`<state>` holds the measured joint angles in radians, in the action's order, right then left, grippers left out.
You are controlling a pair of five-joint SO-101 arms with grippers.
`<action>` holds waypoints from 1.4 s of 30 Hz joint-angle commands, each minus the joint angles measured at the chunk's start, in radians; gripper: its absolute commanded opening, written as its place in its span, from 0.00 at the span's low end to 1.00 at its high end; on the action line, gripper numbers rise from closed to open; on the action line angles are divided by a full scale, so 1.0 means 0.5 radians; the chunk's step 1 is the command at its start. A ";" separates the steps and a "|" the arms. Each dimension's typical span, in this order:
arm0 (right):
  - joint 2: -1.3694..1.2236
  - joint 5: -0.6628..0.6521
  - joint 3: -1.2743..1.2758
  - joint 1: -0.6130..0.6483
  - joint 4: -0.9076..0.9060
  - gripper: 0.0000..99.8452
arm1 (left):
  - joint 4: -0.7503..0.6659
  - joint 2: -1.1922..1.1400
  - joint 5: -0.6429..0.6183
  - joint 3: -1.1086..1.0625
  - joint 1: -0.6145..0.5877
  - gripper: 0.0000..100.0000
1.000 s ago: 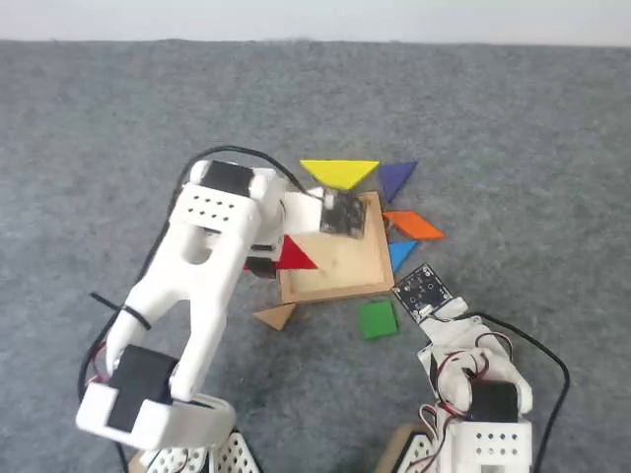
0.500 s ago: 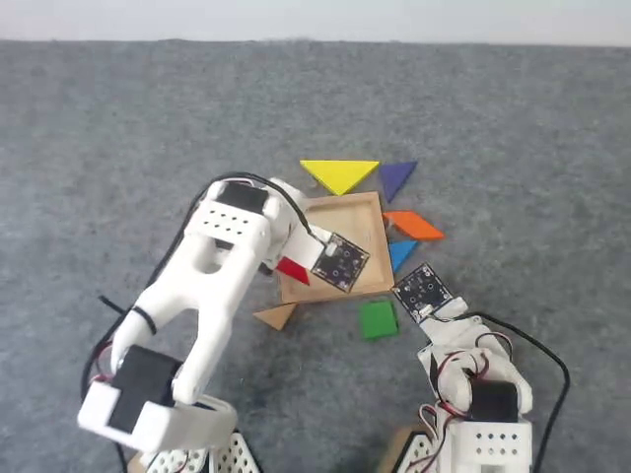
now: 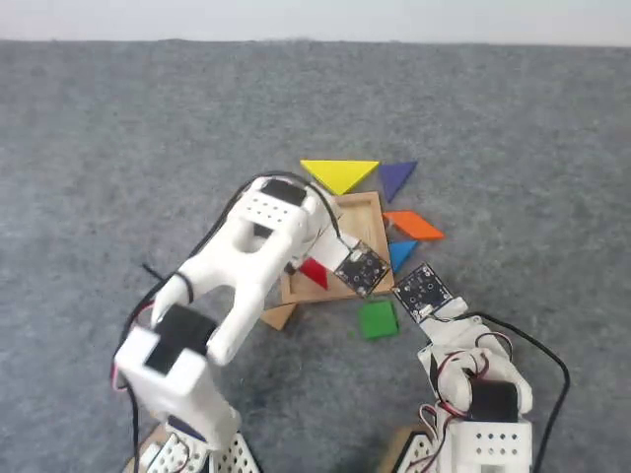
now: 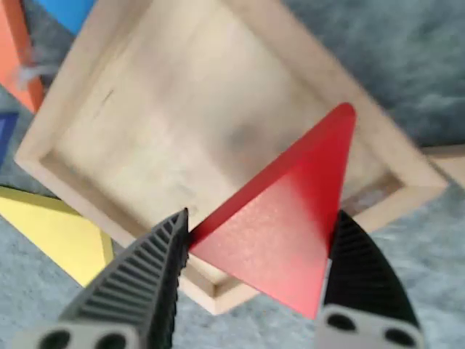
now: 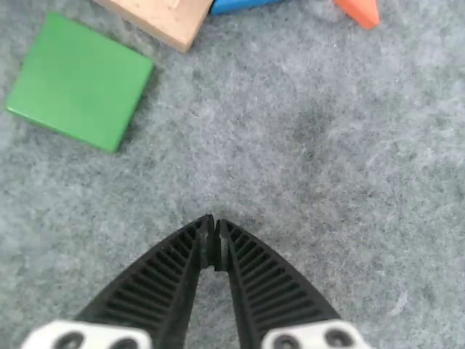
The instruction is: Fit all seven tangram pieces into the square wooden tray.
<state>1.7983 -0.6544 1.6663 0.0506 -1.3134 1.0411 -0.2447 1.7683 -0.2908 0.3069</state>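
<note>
Left gripper (image 4: 261, 227) clamped on red triangle (image 4: 290, 218) over near-left corner of wooden tray (image 4: 182, 123) | right gripper (image 5: 216, 234) pressed together, holding nothing | triangle likely light, stiff, slick — best pinched across opposite edges.

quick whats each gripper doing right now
Left gripper: shut on the red triangle, over the wooden tray.
Right gripper: shut, holding nothing.

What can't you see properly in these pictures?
- High view: the left arm hides most of the red triangle and part of the tan piece.
- Right wrist view: the blue piece and orange piece are cut off by the edge.
- Left wrist view: the red triangle hides part of one side of the tray.
</note>
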 commanded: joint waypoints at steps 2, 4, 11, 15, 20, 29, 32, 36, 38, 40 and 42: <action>0.017 -0.021 0.034 0.008 -0.026 0.01 | 0.160 -0.077 0.098 0.290 0.018 0.23; 0.017 -0.021 0.034 0.008 -0.026 0.01 | 0.190 -0.098 0.123 0.342 0.028 0.23; 0.017 -0.021 0.034 0.008 -0.026 0.01 | 0.212 -0.107 0.153 0.299 0.110 0.23; 0.017 -0.021 0.034 0.008 -0.026 0.01 | 0.212 -0.110 0.147 0.296 0.107 0.23; 0.017 -0.021 0.034 0.008 -0.026 0.01 | 0.203 -0.107 -0.003 0.305 0.110 0.24; 0.017 -0.021 0.034 0.008 -0.026 0.01 | 0.212 -0.089 -0.018 0.345 0.074 0.39; 0.017 -0.021 0.034 0.008 -0.026 0.01 | 0.215 -0.089 -0.052 0.394 0.025 0.39; 0.017 -0.021 0.034 0.008 -0.026 0.01 | 0.252 -0.061 -0.325 0.551 -0.049 0.39; 0.017 -0.021 0.034 0.008 -0.026 0.01 | 0.356 0.012 -0.466 0.606 -0.110 0.39; 0.017 -0.021 0.034 0.008 -0.026 0.01 | 0.466 0.135 -0.666 0.612 -0.169 0.39; 0.017 -0.021 0.034 0.008 -0.026 0.01 | 0.546 0.292 -0.982 0.603 -0.252 0.38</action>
<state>1.7983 -0.6544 1.6663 0.0506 -1.3134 1.2559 -0.2432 1.4753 -0.0376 0.2348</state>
